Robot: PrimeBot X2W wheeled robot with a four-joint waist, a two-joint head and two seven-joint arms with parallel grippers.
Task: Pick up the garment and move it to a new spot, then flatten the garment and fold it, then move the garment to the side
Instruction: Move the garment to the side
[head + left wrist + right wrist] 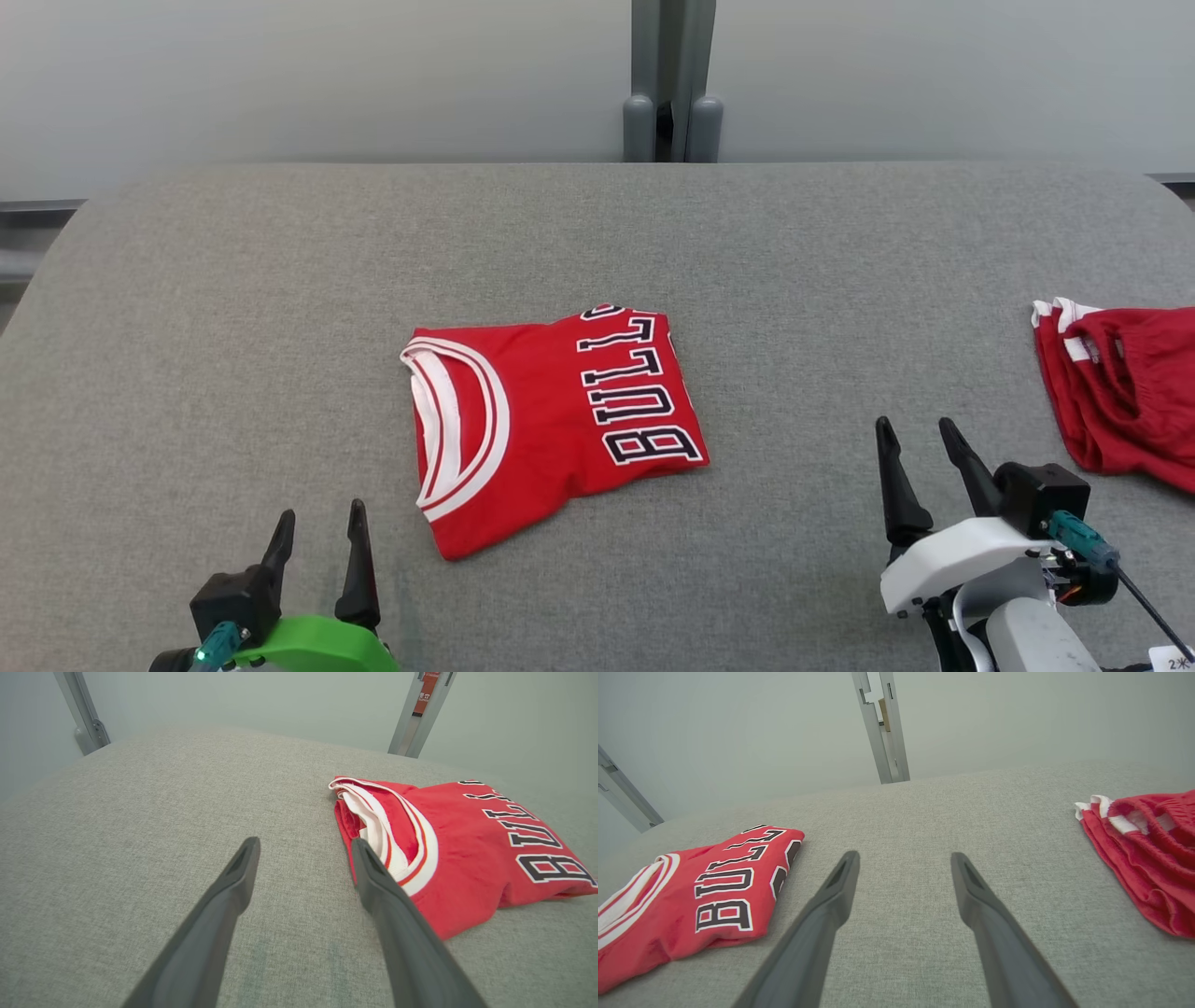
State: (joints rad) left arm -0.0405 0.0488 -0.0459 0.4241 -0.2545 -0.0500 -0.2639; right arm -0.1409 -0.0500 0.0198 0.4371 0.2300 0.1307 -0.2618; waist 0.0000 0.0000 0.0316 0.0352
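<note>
The red jersey (551,420) lies folded square in the middle of the grey surface (233,308), collar toward my left. I judge it light, soft and limp, so the fold would slump if I lifted it by one corner. I'd pinch through all layers at both side edges. My left hand (322,511) and right hand (913,425) sit released and empty, one on either side. A second red garment (1120,392) lies far right.

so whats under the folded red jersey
The folded red jersey lies on the grey table surface, which shows all round it. Its folded layers cover the spot directly beneath, so nothing there can be checked.
</note>
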